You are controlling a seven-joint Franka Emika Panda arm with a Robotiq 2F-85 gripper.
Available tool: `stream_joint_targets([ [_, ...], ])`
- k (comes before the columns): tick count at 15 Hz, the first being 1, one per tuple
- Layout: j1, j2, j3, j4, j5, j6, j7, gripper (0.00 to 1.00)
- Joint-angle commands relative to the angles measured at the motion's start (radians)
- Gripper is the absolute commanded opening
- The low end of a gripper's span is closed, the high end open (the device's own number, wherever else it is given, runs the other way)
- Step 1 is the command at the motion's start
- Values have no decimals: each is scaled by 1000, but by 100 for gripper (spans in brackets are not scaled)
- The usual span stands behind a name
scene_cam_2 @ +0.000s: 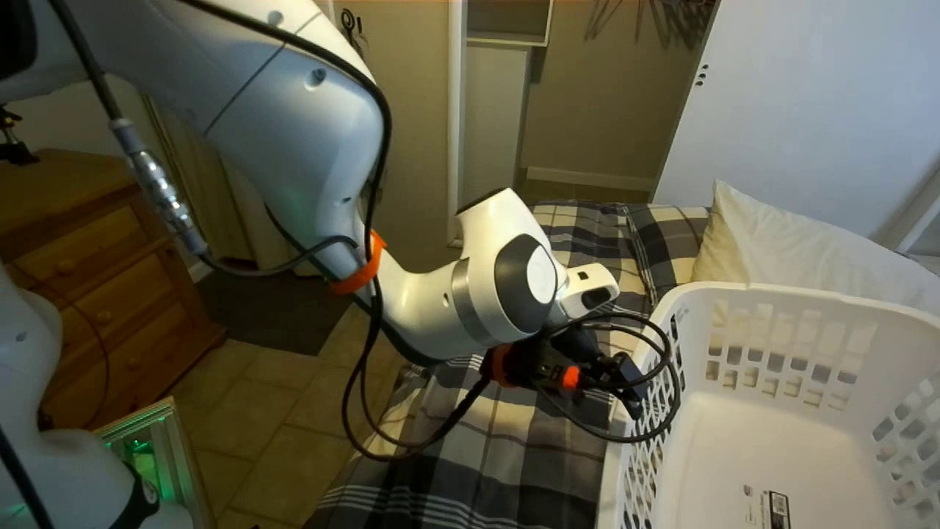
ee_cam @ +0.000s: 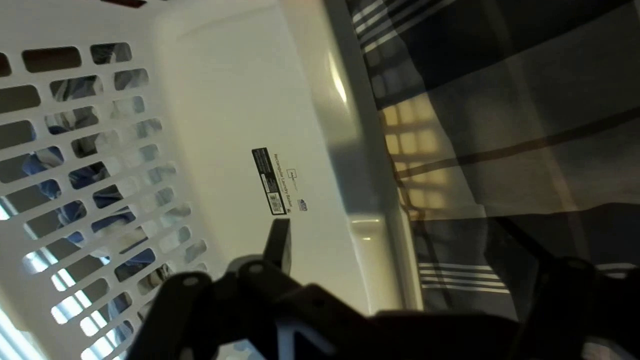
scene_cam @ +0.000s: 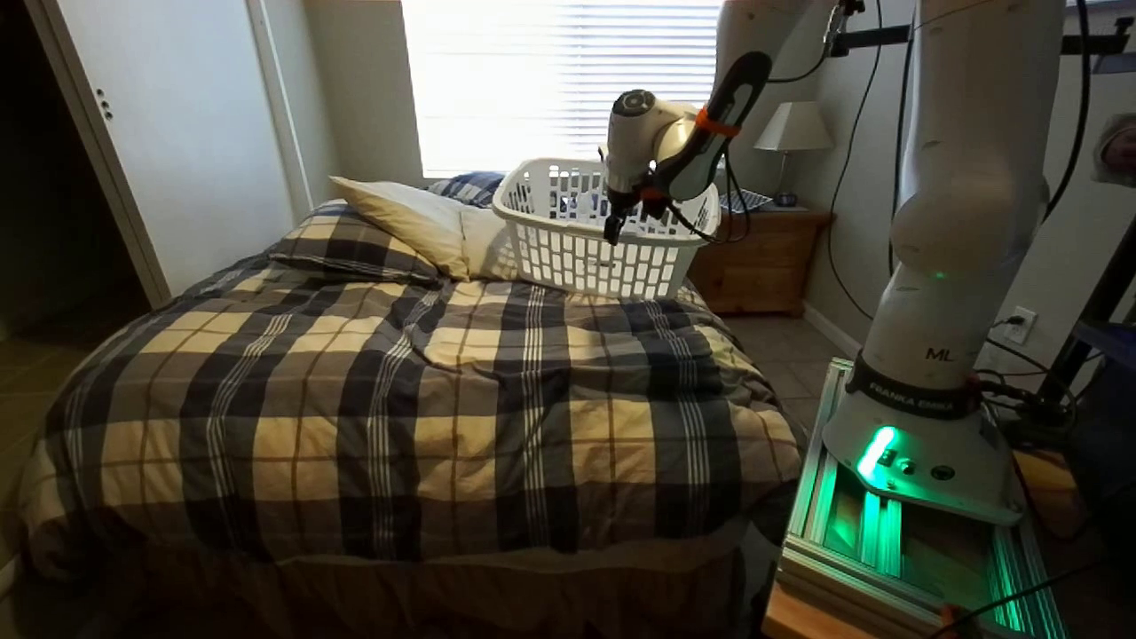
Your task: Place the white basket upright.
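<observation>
End effector (ee_cam: 392, 227) spread, angled down at the rim (ee_cam: 360, 165) of the upright white basket (scene_cam: 603, 264), arm (scene_cam_2: 308, 139) bent over the bed (scene_cam: 461, 408)

We see a white basket (scene_cam: 568, 230), black gripper (ee_cam: 391, 230), cream pillow (scene_cam: 410, 220), orange arm band (scene_cam_2: 360, 272) and a bedspread (scene_cam: 426, 399) plaid in near-black, grey and cream.

smooth, glossy plastic basket (scene_cam: 568, 228)

Bedroom in a home: bed (scene_cam: 461, 426) with pillows (scene_cam: 417, 217), lamp (scene_cam: 792, 129) on nightstand (scene_cam: 759, 266), window blinds (scene_cam: 626, 62), wooden dresser (scene_cam_2: 110, 283)
</observation>
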Motion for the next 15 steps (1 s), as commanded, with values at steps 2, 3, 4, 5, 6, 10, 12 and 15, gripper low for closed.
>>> stream_joint_targets([
  [2, -51, 112, -2, 85, 5, 109, -75, 100],
  [3, -59, 134, -1, 103, 4, 116, -85, 100],
  [4, -66, 149, 0, 113, 6, 119, -94, 100],
  [5, -72, 165, 3, 126, 11, 119, -104, 75],
  [6, -78, 174, 7, 132, 17, 119, -113, 74],
  [10, -99, 173, 48, 123, 66, 109, -175, 44],
  [12, -118, 147, 95, 92, 130, 100, -248, 30],
  [15, -84, 92, 114, 26, 303, 109, -433, 10],
])
